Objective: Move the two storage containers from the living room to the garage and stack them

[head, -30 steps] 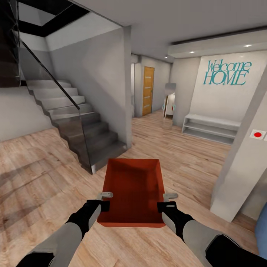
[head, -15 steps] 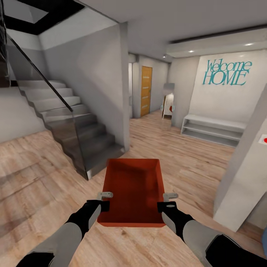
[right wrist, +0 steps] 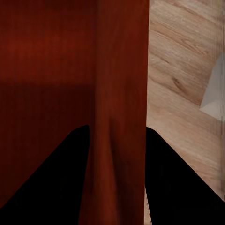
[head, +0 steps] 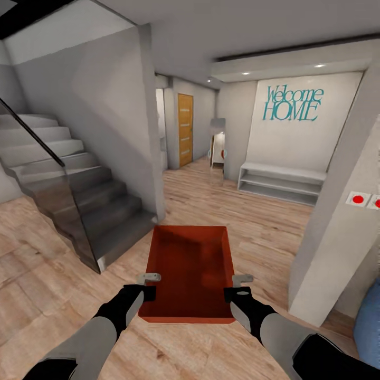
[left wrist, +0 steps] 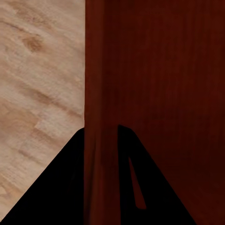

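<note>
An orange-red storage container hangs level in front of the robot, carried between both arms above the light wood-plank floor. The left gripper is clamped on the container's left long wall near the near corner. In the left wrist view one dark finger lies outside the wall and the other inside it, with the wall's rim running straight out between them. The right gripper is clamped the same way on the right long wall, and in the right wrist view that wall passes between its dark fingers.

Ahead of the left gripper and off to its outer side rises a grey staircase with a glass balustrade; the bottom step's edge is near the container's far left corner but apart from it. Outward of the right gripper stands a white pillar carrying red round buttons, its base corner near that arm. A blue rounded object sits just beyond the right forearm.

Between staircase wall and pillar, bare plank floor runs forward from the container's far rim. At the far end stand an orange-wood door, a white low bench and a wall with teal "Welcome HOME" lettering.
</note>
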